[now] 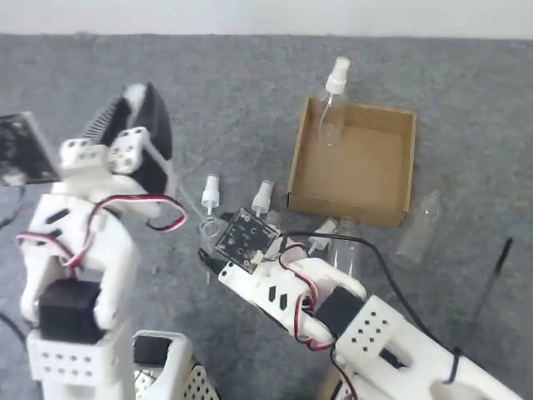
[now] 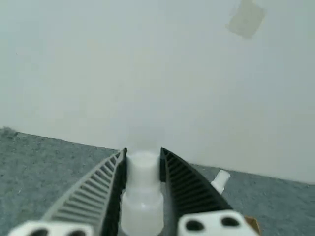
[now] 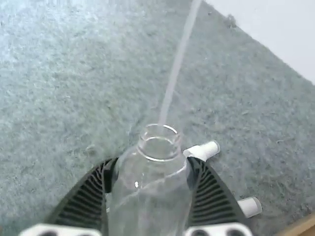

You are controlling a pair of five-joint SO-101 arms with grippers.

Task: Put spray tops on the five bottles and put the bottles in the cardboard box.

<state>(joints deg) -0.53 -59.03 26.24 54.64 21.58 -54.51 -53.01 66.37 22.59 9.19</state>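
My left tool clamps a spray top, my right tool the clear bottle below its neck. Both seem light, the bottle slippery and squashable.

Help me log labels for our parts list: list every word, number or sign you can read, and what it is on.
None can be read. The cardboard box, the bottle standing in it and the loose spray tops show no print. The dark panel at the high view's left edge has pale marks, too blurred to read.
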